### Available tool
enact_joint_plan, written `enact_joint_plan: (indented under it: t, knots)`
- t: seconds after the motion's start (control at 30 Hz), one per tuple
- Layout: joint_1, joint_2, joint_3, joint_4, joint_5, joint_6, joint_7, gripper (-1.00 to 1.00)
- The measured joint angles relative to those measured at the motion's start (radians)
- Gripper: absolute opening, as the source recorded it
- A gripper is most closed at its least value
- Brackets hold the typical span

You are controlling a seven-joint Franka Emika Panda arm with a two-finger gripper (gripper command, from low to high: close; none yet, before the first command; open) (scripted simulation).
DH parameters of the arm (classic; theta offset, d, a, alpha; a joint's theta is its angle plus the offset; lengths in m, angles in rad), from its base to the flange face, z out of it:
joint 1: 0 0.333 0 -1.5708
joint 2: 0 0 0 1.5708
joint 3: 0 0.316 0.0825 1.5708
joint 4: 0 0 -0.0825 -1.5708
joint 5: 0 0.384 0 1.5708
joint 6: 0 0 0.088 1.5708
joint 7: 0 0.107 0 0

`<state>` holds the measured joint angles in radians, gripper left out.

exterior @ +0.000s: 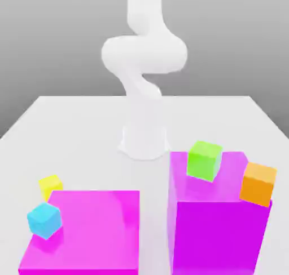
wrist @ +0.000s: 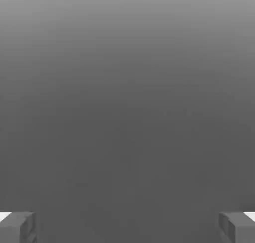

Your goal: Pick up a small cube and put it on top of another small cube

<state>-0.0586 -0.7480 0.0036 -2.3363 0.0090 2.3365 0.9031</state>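
Note:
Several small cubes show in the exterior view. A green cube and an orange cube rest on top of a tall magenta block. A cyan cube sits at the left corner of a low magenta slab. Just behind that slab, a yellow cube lies on the table. In the hand view my gripper is open, its two grey fingertips far apart with nothing between them, facing plain grey background.
The white arm rises from its base at the middle of the pale table and leaves the exterior view at the top. The two magenta blocks stand side by side near the front edge with a narrow gap between them.

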Motion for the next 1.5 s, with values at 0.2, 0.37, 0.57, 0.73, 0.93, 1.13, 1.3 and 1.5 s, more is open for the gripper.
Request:
enact_joint_plan:
  t: [0.2, 0.37, 0.57, 0.73, 0.93, 1.13, 1.3, 1.5]
  knots:
    - [-0.143, 0.127, 0.013, -0.089, 0.02, 0.089, 0.254, 0.0]
    - [-0.253, 0.23, 0.021, -0.161, 0.028, 0.161, 0.466, 0.0]
    - [-0.383, 0.354, 0.03, -0.247, 0.035, 0.248, 0.723, 0.0]
    - [-0.481, 0.457, 0.027, -0.319, 0.028, 0.321, 0.945, 0.0]
    - [-0.595, 0.581, 0.017, -0.405, 0.016, 0.408, 1.214, 0.0]
    - [-0.699, 0.705, -0.02, -0.491, -0.004, 0.495, 1.49, 0.0]
    - [-0.732, 0.851, -0.023, -0.505, -0.001, 0.61, 1.583, 0.0]
    - [-0.741, 1.017, -0.008, -0.477, 0.009, 0.745, 1.58, -1.0]
